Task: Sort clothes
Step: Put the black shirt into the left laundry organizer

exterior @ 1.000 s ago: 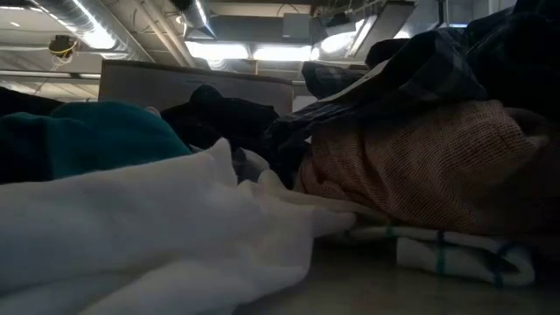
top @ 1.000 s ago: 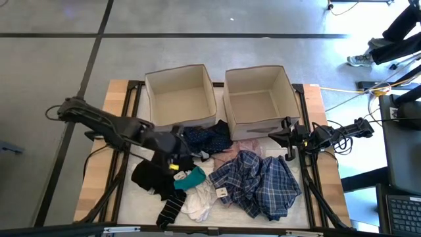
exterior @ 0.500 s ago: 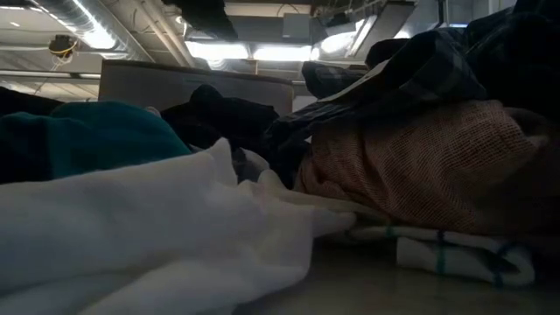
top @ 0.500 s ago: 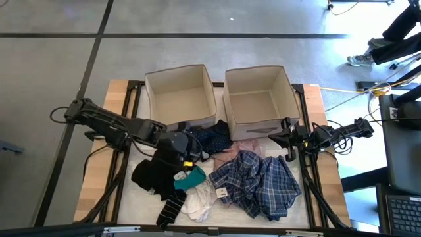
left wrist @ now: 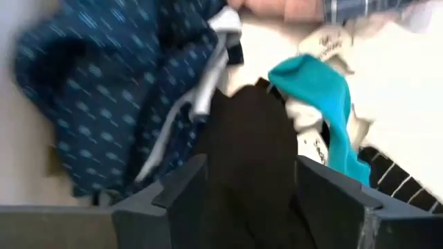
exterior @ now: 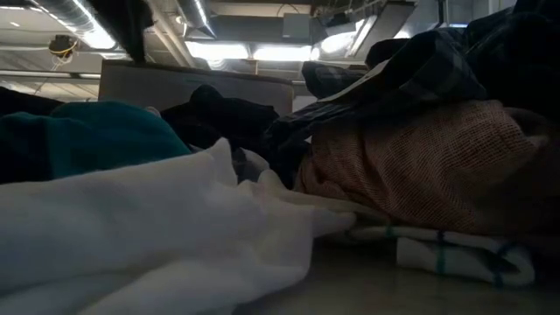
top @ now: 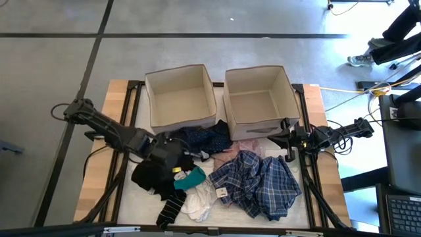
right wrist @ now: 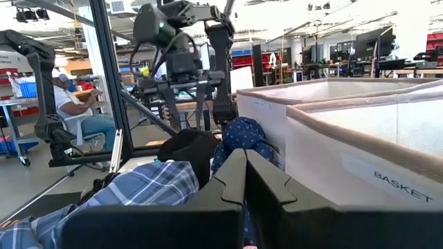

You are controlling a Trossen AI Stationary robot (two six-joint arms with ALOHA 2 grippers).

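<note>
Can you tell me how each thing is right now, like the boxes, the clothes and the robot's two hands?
Left box: upright, nothing inside.
Right box: upright, nothing inside.
Plaid shirt: crumpled on the table.
Navy garment: bunched against the boxes.
Black garment: heaped, below the left gripper.
Teal item: lying on the pile.
Striped sock: flat at the table's edge.
Left gripper: open, over the black garment.
Right gripper: shut, waiting beside the right box.

Wooden table (top: 92,191), two beige fabric boxes (top: 181,95) at back, clothes (top: 256,184) heaped in front
</note>
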